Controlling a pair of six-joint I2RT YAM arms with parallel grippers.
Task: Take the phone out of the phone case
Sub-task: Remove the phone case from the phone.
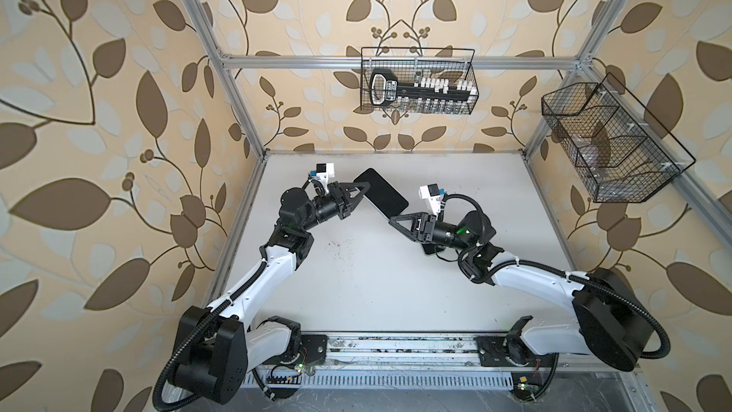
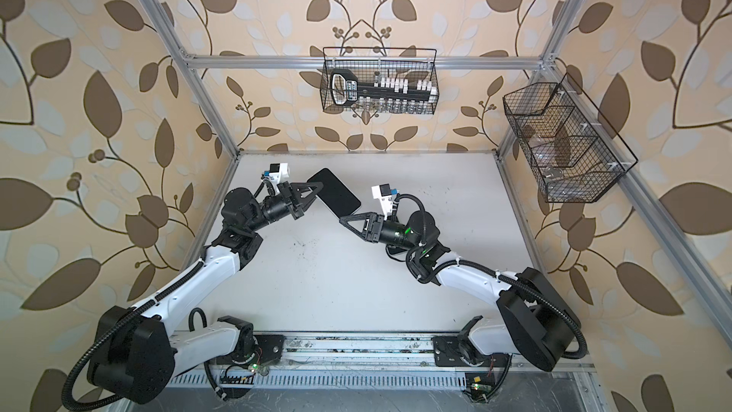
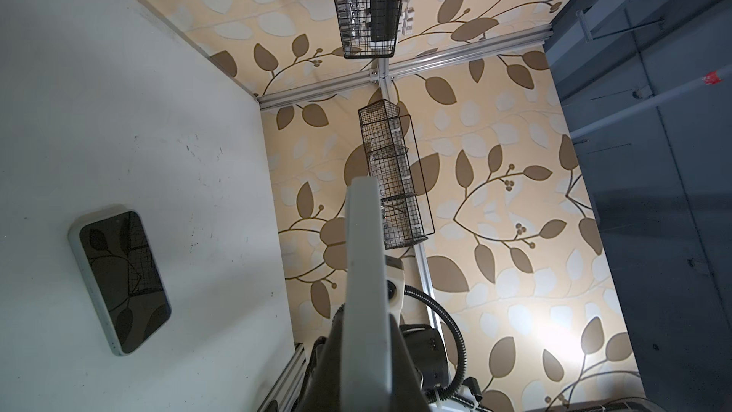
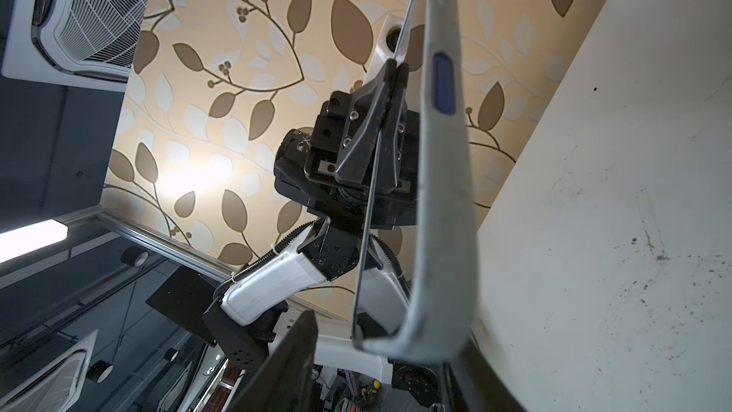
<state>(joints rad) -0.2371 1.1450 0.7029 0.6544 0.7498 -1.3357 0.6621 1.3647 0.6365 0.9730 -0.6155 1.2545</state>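
Phone case [image 1: 382, 192] pinched by left fingers [image 4: 366, 128]; right fingers [image 4: 293, 362] straddle its corner, seemingly not gripping.

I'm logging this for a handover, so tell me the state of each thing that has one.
case: lifted off the table, dark glossy face up; whether anything is inside, cannot tell.
phone: flat on the table, screen up and dark.
left end effector: shut on the case's edge.
right end effector: open, jaws either side of a case corner.
back basket: hanging, filled.
side basket: hanging, contents unclear.
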